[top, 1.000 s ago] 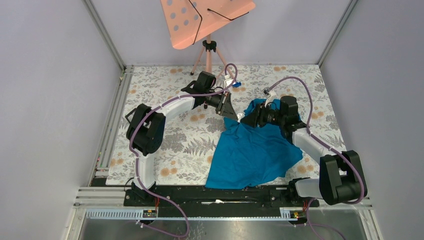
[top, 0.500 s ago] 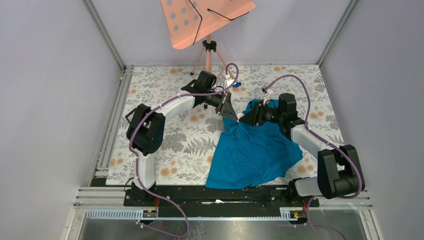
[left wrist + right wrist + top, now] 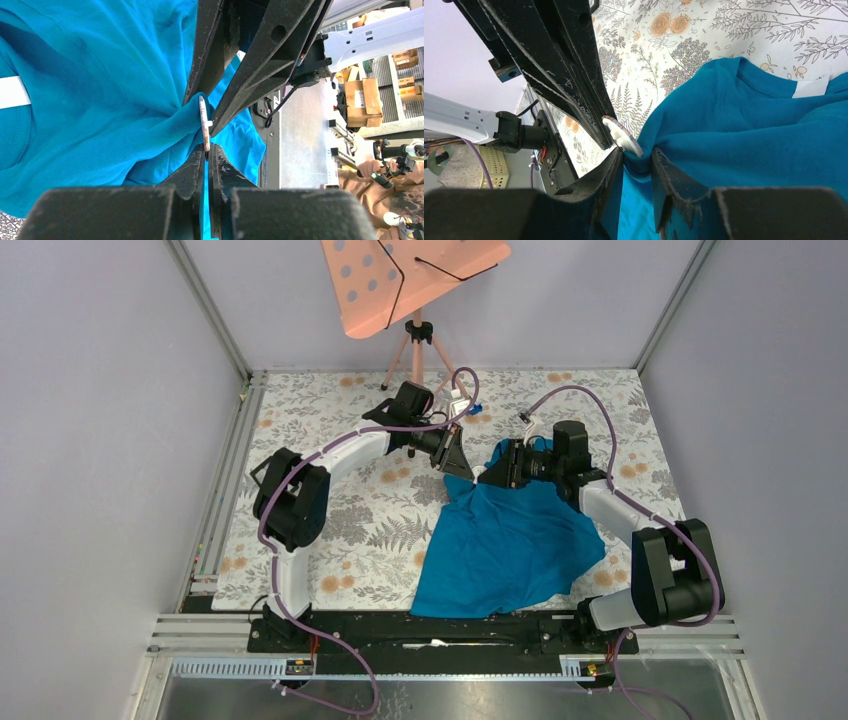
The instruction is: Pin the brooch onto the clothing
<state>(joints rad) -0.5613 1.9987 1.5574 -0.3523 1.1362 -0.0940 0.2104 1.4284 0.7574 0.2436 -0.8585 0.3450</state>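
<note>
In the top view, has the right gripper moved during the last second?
Yes. The right gripper has moved slightly toward the far edge of the table and leftward, closer to the fixed tripod.

A fold of the teal T-shirt [image 3: 744, 125] fills the gap between the right gripper [image 3: 636, 154] fingers. The white brooch [image 3: 623, 136] sits just beyond them, at the left gripper [image 3: 607, 140] tips.

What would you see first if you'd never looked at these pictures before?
Probably the bright teal T-shirt on the flowery table, right of the middle. At its far edge the left pincer holds a little white brooch against it, and the right pincer grips a fold. A pink dotted board on a tripod stands at the back.
</note>
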